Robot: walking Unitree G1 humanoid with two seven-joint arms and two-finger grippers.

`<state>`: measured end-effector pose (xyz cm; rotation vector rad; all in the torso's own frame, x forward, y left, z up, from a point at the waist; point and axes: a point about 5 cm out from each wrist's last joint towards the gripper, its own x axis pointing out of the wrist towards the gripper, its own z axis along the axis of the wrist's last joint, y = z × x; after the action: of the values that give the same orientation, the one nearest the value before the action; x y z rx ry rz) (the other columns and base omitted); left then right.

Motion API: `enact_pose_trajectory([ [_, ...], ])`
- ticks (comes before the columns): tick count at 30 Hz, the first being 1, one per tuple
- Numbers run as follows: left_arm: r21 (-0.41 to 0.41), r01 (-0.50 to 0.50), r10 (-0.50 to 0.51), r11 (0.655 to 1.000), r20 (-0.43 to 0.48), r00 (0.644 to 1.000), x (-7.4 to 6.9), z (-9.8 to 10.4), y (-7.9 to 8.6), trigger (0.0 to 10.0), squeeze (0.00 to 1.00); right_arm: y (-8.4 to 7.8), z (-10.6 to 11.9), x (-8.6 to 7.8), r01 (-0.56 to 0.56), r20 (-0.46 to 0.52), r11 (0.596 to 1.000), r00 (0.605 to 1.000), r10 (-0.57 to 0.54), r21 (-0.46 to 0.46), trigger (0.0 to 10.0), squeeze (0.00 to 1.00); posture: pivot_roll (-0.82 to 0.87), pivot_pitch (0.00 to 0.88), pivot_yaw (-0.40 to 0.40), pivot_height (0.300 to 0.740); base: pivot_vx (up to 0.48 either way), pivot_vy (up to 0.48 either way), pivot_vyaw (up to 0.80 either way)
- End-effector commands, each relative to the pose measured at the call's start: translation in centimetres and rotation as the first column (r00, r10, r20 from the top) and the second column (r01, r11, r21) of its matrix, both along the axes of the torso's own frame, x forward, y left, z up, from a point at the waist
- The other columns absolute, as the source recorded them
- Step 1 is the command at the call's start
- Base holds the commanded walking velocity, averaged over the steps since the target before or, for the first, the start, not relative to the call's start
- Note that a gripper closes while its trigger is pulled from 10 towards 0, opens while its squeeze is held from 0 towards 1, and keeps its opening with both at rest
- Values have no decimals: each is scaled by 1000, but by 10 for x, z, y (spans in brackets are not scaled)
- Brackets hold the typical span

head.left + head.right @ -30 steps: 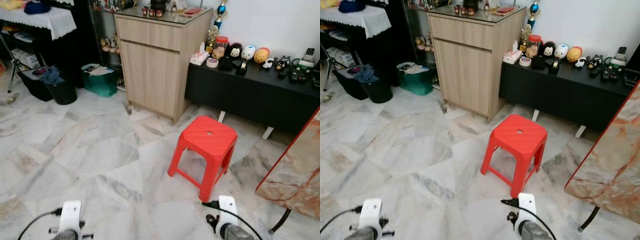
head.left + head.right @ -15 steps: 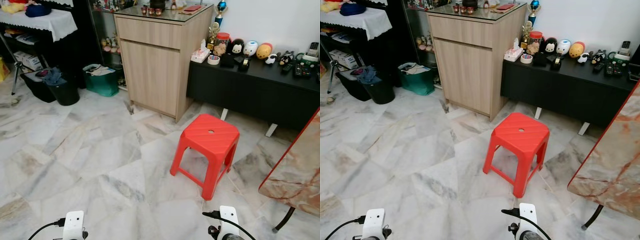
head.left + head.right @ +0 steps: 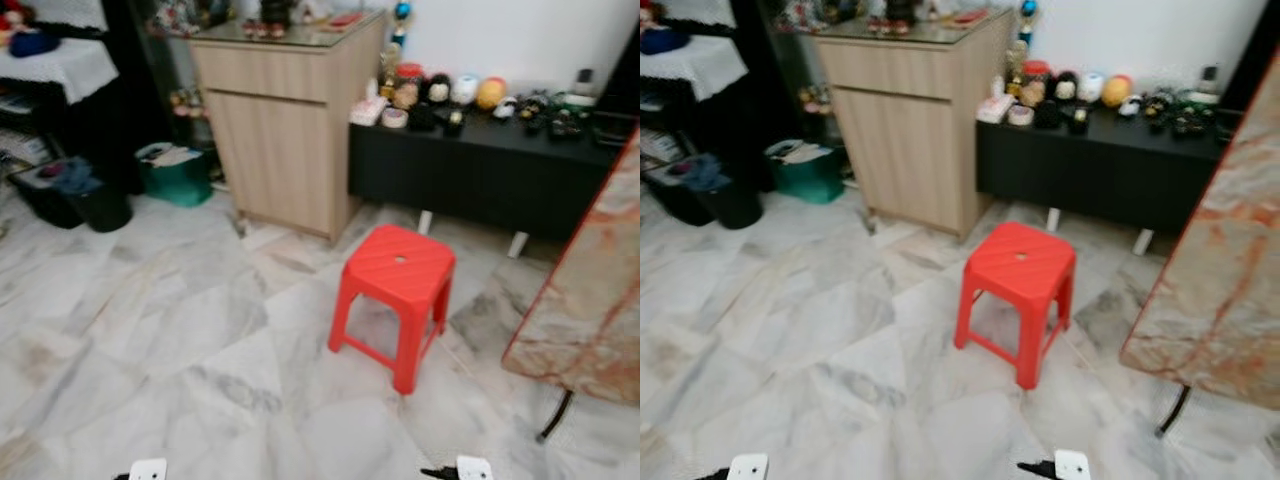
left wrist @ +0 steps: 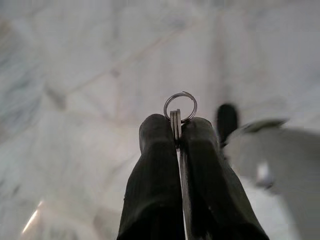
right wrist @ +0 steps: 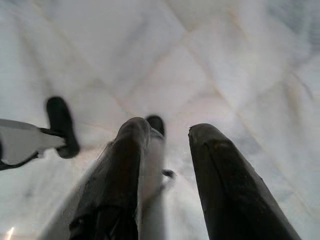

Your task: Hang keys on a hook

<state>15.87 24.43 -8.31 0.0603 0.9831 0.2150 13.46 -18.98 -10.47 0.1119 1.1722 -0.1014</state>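
Left end effector (image 4: 176, 131) hangs low over the marble floor (image 3: 150, 330) with its two black fingers pressed together on the keys (image 4: 179, 111), pinching the keys themselves, while the thin split ring pokes out past the tips; the right end effector (image 5: 172, 135) hangs idle with its fingers apart and nothing between them. No hook can be made out in the blurred head views, with the red stool (image 3: 396, 282) and the marble-topped surface (image 3: 590, 290) close ahead. Such a narrow bite on slick metal could let the keys twist or slip out while walking, and a careless path risks clipping the stool.
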Motion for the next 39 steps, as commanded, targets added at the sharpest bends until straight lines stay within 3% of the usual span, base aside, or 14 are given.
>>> enact_pose_trajectory([
  [1,2,45,-45,999,12,999,5,0,-10,10000,0,-6,3,7,-1,37,1000,999,2,-13,10000,0,-4,0,19,740,0,-352,0],
  [7,-15,117,-117,993,9,993,10,-2,-28,10000,0,-12,8,16,26,70,999,997,-24,-22,10000,0,-17,0,35,740,0,-352,0],
  [12,-14,124,-124,992,10,992,11,-2,-27,10000,0,-9,9,20,32,78,999,997,-31,-15,10000,0,-35,0,45,740,0,-352,0],
  [16,3,122,-122,993,11,992,14,1,-22,10000,0,2,9,24,8,88,1000,996,-9,7,10000,0,-41,0,9,740,0,-352,0],
  [18,8,114,-114,993,16,993,14,1,-22,10000,0,9,7,22,-50,73,999,996,49,18,10000,0,-32,0,-13,740,0,-352,0],
  [26,21,120,-120,993,-1,993,8,-1,-20,10000,0,8,6,18,-90,57,996,994,90,3,10000,0,17,0,-12,740,0,-349,0],
  [30,19,118,-118,993,-2,993,8,-1,-19,10000,0,7,7,21,-34,65,999,997,33,4,10000,0,28,0,-1,740,0,-341,0],
  [39,29,126,-125,992,-19,992,5,-1,-13,10000,0,16,2,11,-76,22,997,997,76,4,10000,0,18,0,8,740,0,-342,0],
])
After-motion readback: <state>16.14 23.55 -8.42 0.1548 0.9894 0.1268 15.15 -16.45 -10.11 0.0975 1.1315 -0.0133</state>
